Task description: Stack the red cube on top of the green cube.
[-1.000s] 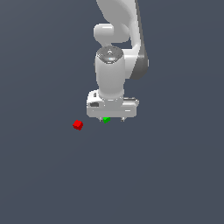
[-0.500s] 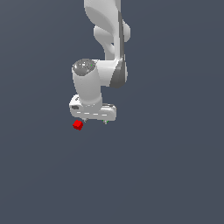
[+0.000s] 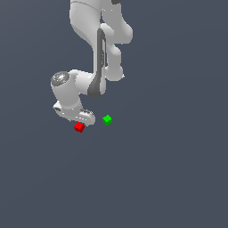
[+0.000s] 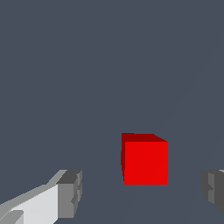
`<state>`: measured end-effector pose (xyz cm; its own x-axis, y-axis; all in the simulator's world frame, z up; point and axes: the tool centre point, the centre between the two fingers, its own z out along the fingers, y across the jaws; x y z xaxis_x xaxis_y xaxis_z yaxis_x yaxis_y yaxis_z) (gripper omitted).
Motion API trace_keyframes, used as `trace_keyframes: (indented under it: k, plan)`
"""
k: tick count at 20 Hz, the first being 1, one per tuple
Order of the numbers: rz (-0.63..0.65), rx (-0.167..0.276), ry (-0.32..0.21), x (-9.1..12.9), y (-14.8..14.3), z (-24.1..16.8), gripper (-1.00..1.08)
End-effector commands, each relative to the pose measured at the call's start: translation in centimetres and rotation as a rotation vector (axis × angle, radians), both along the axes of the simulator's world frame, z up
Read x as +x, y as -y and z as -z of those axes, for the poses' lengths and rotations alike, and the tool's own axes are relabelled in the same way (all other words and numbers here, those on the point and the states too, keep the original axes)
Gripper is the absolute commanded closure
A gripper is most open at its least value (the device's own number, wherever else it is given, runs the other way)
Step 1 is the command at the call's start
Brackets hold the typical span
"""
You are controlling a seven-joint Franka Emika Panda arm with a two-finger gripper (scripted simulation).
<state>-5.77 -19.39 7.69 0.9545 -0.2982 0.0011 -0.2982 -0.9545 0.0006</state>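
Wrist view: fingers (image 4: pixel 70 192) wide apart, flanking red cube (image 4: pixel 144 159).

Red cube (image 4: pixel 145 162): bright plain red, side faces a darker shade. Green cube (image 3: pixel 107 119): bright plain green. My gripper (image 4: pixel 140 192): white body, grey fingertips (image 4: pixel 70 192). My arm (image 3: pixel 95 40): white with dark grey joint bands. Floor (image 3: pixel 169 169): uniform slate blue-grey, unpatterned.
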Motion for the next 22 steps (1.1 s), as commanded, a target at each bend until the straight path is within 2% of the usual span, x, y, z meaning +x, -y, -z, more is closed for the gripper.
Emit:
trace_keyframes:
  k: [1,12,22]
  plan:
    - [0.017,-0.001,-0.001,-0.6,1.2,0.7,-0.92]
    - [0.019,0.0,-0.002,-0.6,1.3,1.1,-0.92]
    - [0.017,0.001,-0.001,-0.6,1.1,5.1,-0.92]
